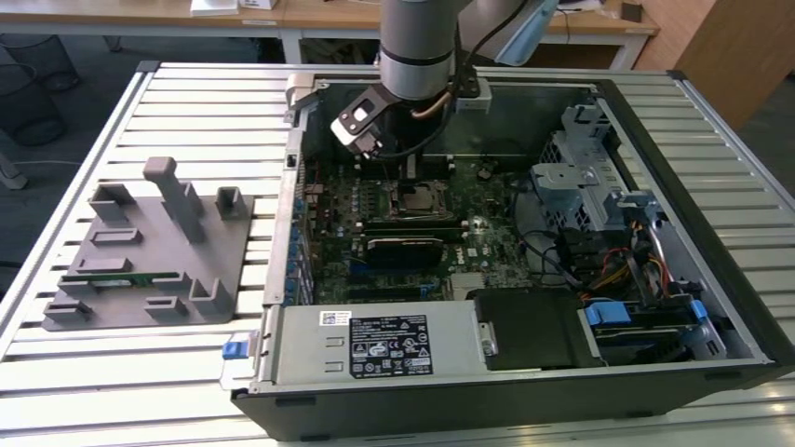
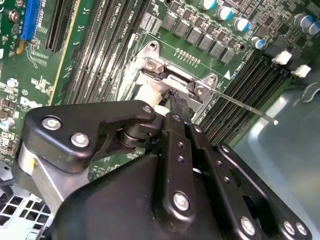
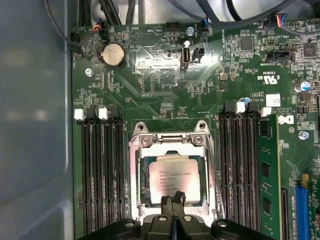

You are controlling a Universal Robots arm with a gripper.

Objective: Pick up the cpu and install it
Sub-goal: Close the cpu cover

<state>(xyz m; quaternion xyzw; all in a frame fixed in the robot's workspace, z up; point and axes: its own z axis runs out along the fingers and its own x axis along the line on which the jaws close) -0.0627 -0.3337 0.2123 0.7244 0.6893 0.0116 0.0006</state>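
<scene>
Exterior view gives the whole layout: a slatted metal surface (image 1: 186, 93) carries an open computer case (image 1: 497, 410), and the robot arm (image 1: 423, 47) reaches down into it, straight above the socket (image 3: 172, 141) in the middle of the motherboard (image 1: 335, 196). Well apart from the socket, outside the case on the exterior view's left, lies the grey tray (image 1: 230, 233) with its upright blocks; a green memory stick (image 1: 118, 277) rests in it, and I see no silver chip there. In the first wrist view the cpu (image 3: 172, 172) lies flat inside the socket, its shiny top facing up and its sides parallel to the socket frame, so the picking and the carrying look done and the chip appears seated. The claw (image 3: 173, 199) stands over the edge of the cpu nearest to this camera, with its two fingers pressed together and no gap between them; nothing is gripped between them, and the tips seem to touch or almost touch the chip. In the second wrist view a thin metal lever (image 2: 240, 104) sticks out free beside the socket, so in my judgement the locking of the socket is not finished. The cover plate is not clamped down.
</scene>
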